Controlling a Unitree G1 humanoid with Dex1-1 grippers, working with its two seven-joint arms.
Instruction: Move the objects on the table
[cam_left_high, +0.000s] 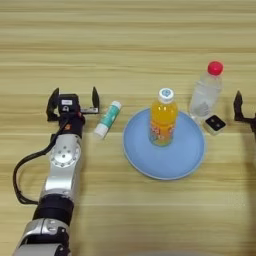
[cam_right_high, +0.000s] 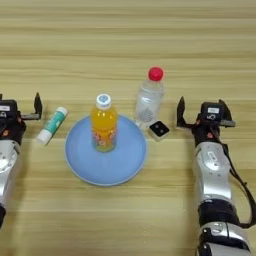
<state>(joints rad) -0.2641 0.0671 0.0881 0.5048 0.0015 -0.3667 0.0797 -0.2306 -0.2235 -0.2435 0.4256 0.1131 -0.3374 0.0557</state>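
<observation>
Nearest the camera, the two silver forearms are seen rising from the bottom edge, one on each side of the counter (cam_left_high: 130, 35). At the left, the left gripper (cam_left_high: 73, 103) is spread wide with nothing between its fingers, just beside a small white-and-green tube (cam_left_high: 108, 119). At the right, the right gripper (cam_right_high: 203, 112) is likewise released and empty, near a small white box with a dark face (cam_right_high: 159, 129).

Between them, the orange-juice bottle (cam_left_high: 163, 117) stands upright on a blue plate (cam_left_high: 185, 160), and the clear bottle (cam_left_high: 205, 92) with its red cap stands upright on the wood just behind the plate's far right rim, close to the box.

The juice bottle is judged full, hence fairly heavy, stiff and smooth; a hold around its labelled middle would be steadiest. The clear bottle appears nearly empty: light, thin-walled, easily tipped or dented, best taken low on the body with gentle pressure.
</observation>
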